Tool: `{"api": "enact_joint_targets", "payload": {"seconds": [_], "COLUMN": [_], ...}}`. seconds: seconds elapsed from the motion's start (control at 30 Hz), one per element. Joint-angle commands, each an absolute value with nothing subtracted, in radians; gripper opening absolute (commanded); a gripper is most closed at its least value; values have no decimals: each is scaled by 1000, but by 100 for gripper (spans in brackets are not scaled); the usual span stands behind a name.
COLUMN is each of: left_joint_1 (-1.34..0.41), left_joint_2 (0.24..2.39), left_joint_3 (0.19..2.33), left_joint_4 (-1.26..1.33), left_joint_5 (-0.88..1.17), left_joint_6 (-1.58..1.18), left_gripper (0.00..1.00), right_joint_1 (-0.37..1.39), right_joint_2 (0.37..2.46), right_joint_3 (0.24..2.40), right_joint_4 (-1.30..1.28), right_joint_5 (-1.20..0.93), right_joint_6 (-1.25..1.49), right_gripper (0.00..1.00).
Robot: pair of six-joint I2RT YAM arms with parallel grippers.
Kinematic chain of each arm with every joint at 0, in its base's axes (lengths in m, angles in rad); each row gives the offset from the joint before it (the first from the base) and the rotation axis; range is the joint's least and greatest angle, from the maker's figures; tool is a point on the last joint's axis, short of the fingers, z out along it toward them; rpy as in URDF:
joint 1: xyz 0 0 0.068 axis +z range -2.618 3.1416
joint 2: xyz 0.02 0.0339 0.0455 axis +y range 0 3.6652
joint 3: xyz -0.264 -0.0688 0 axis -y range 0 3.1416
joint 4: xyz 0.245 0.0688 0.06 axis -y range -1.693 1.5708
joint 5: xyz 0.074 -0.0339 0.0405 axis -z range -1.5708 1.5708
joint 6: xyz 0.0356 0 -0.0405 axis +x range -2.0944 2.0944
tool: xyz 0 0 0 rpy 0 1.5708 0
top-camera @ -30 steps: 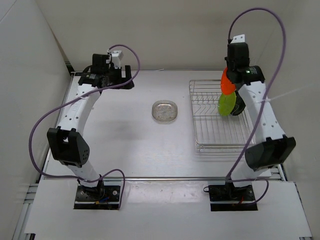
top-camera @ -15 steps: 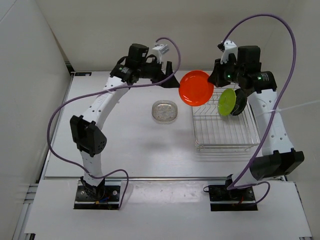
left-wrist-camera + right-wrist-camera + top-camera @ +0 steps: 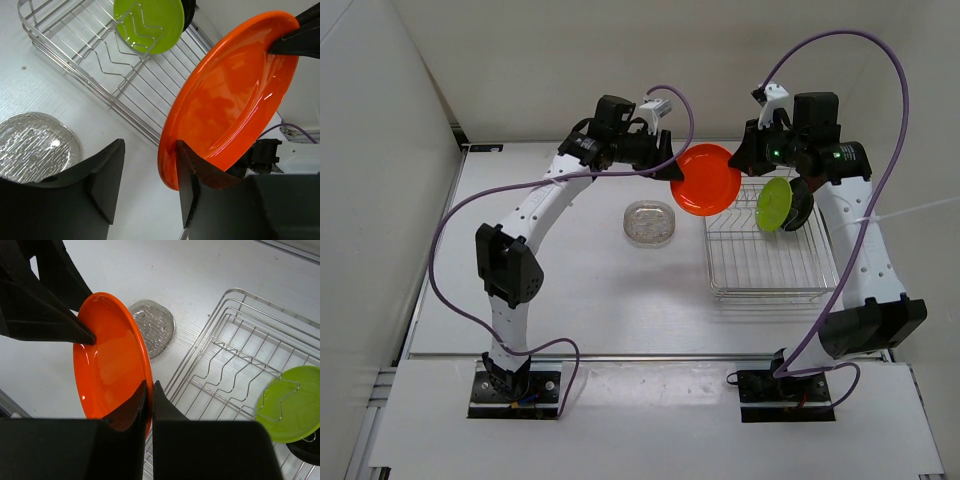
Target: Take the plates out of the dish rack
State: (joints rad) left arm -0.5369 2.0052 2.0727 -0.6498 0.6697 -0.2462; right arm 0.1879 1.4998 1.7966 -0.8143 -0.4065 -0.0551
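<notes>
Holding the orange plate (image 3: 705, 180) up in the air between both arms, I see it tilted on edge above the far left corner of the dish rack (image 3: 760, 270). Its face is turned toward the overhead camera. My right gripper (image 3: 740, 165) has its jaws pinched tight on the plate's right rim; in the right wrist view the two fingers meet over the edge with barely a sliver between them. My left gripper (image 3: 672, 168) is at the opposite rim with its jaws partly apart. In the left wrist view the plate's edge sits in the gap, right against one finger, while the other finger stands clear of it, so that side has no clamp on the plate. The yellow-green plate (image 3: 775, 205) stands upright among the prongs at the far right of the rack. The black plate (image 3: 802, 208) is just behind it and mostly hidden. The clear plate (image 3: 649, 222) lies flat on the counter (image 3: 580, 290), left of the rack and apart from its wire edge, below the orange plate's lower left rim. White counter surface shows between the clear plate and the arm bases, and along the left side up to the wall.
</notes>
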Motion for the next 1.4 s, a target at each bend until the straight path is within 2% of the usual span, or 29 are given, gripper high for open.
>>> {"api": "enact_joint_targets", "payload": {"seconds": [0.0,0.07,0.13,0.17,0.2,0.3,0.33,0.37,0.4,0.43,0.47,0.57,0.67,0.93,1.13,1.37], "left_joint_1": [-534,-534,-534,-534,-534,-534,-534,-534,-534,-534,-525,-467,-347,0,89,101], "left_joint_2": [1939,1939,1927,1918,1917,1917,1907,1907,1895,1873,1859,1796,1738,1717,1761,1835], "left_joint_3": [2106,2106,2097,2097,2097,2088,2066,2054,2040,1999,1971,1858,1747,1556,1418,1390], "left_joint_4": [-649,-649,-649,-649,-649,-649,-640,-640,-640,-640,-640,-621,-609,-607,-572,-537], "left_joint_5": [620,600,580,580,568,568,568,546,496,470,450,348,319,512,623,656], "left_joint_6": [-235,-235,-225,-225,-235,-245,-258,-258,-258,-258,-267,-276,-276,-276,-241,-221], "left_gripper": [55,53,37,20,12,11,11,11,11,11,11,11,11,11,11,11], "right_joint_1": [186,186,186,186,186,186,186,186,186,186,186,186,186,186,186,186], "right_joint_2": [1503,1503,1503,1503,1503,1503,1503,1494,1494,1494,1483,1474,1474,1465,1465,1465], "right_joint_3": [1802,1802,1802,1802,1802,1802,1793,1783,1782,1769,1757,1746,1737,1718,1718,1718], "right_joint_4": [-792,-792,-792,-792,-792,-802,-802,-802,-802,-811,-811,-811,-802,-802,-802,-802], "right_joint_5": [-431,-431,-431,-440,-440,-480,-480,-489,-489,-489,-470,-414,-318,-239,-216,-207], "right_joint_6": [-40,-40,-40,-40,-40,-40,-49,-49,-61,-61,-61,-71,-71,-80,-89,-98], "right_gripper": [0,0,0,0,0,3,18,25,25,32,44,100,100,100,100,100]}}
